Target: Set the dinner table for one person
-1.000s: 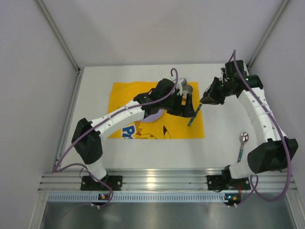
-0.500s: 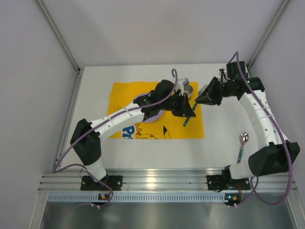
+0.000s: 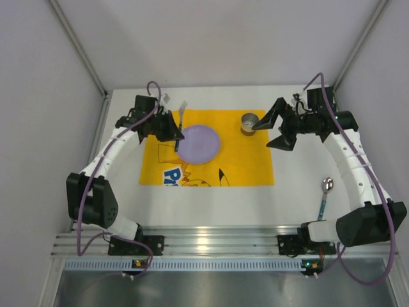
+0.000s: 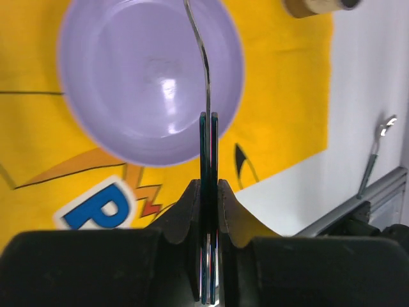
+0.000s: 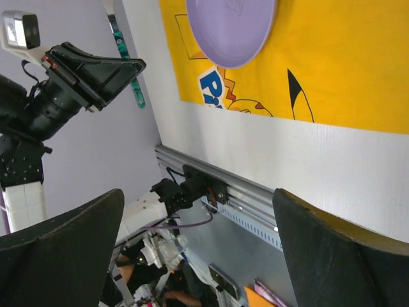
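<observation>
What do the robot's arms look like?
The left arm and right arm are white with chunky black joints. A purple cable runs along each one. The left gripper and right gripper are black, each with two wedge-shaped fingers.

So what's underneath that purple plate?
The purple plate sits on the yellow printed mat, which lies on the white table. Whatever part of the mat's print runs beneath the plate is covered, so I cannot tell.

Large blue letter P (image 4: 96,208) printed on yellow cloth mat (image 4: 281,96), following letters unreadable
</observation>
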